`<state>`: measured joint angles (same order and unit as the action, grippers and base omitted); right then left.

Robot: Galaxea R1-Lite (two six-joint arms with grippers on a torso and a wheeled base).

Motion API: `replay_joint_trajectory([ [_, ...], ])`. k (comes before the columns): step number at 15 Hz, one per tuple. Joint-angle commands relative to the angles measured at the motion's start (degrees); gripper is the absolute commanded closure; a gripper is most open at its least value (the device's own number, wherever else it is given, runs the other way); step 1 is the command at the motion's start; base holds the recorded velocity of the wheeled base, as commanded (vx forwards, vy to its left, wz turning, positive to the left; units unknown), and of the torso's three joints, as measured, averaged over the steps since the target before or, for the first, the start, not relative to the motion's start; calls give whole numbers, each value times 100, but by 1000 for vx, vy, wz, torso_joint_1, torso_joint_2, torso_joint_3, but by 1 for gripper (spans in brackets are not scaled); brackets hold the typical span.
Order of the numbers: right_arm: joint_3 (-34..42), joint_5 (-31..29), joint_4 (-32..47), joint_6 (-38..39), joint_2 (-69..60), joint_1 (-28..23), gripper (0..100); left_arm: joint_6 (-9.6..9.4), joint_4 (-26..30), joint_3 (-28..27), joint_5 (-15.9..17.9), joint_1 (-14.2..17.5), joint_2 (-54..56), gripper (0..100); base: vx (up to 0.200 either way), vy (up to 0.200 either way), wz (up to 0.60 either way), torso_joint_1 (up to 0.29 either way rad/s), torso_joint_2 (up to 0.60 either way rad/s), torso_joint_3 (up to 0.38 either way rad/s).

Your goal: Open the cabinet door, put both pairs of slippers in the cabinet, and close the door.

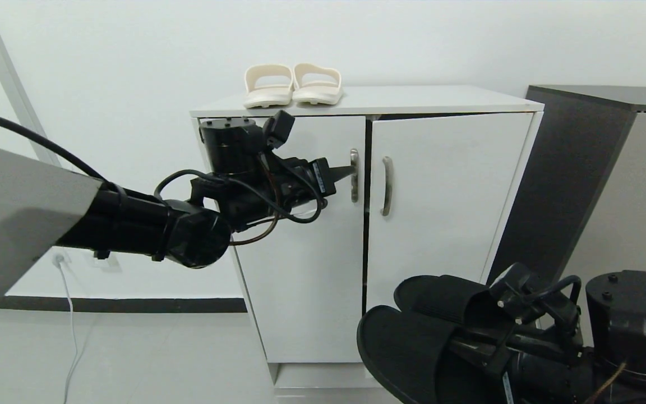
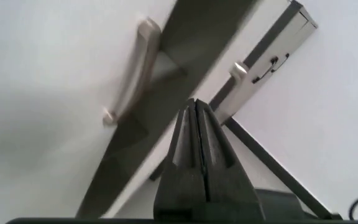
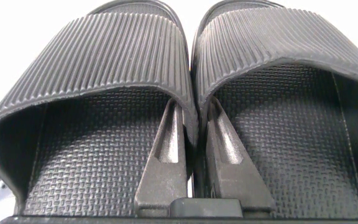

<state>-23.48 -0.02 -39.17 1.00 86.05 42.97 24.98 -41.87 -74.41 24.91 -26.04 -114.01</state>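
White two-door cabinet (image 1: 312, 280) — its right door (image 1: 441, 207) slightly ajar. Cream slippers (image 1: 292, 84) sit paired on top at 11 o'clock; black ribbed slippers (image 1: 407, 348) at 5 o'clock.

Before me the white cabinet (image 1: 441, 101) stands on the floor (image 1: 160, 359), cream slippers (image 1: 300, 92) side by side on top.

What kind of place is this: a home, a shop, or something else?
Probably a plain indoor room arranged like a home entryway: a white two-door cabinet with cream slippers on top, a dark cabinet beside it, and a bare white wall.
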Motion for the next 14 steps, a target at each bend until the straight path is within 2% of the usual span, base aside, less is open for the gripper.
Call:
replay_joint_trajectory([
  [1,28,11,-3,-12,-18,1,100,112,39,-495,23,55,-394,100,0,0,0,0,0,0],
  [3,45,11,6,-12,-18,18,100,262,74,-865,41,38,-614,100,0,0,0,0,0,0],
  [5,54,20,6,-12,-27,36,100,323,224,-1119,41,29,-763,100,0,0,0,0,0,0],
  [6,80,108,6,-12,-36,62,100,482,294,-1304,41,20,-895,100,0,0,0,0,0,0],
  [10,115,161,-3,-12,-27,62,100,526,347,-1717,41,-121,-1177,100,0,0,0,0,0,0],
  [13,115,196,-3,-12,-1,62,100,701,443,-1928,41,-147,-1220,100,0,0,0,0,0,0],
  [14,115,196,-3,-12,-1,62,100,701,443,-1963,41,-147,-1229,100,0,0,0,0,0,0],
])
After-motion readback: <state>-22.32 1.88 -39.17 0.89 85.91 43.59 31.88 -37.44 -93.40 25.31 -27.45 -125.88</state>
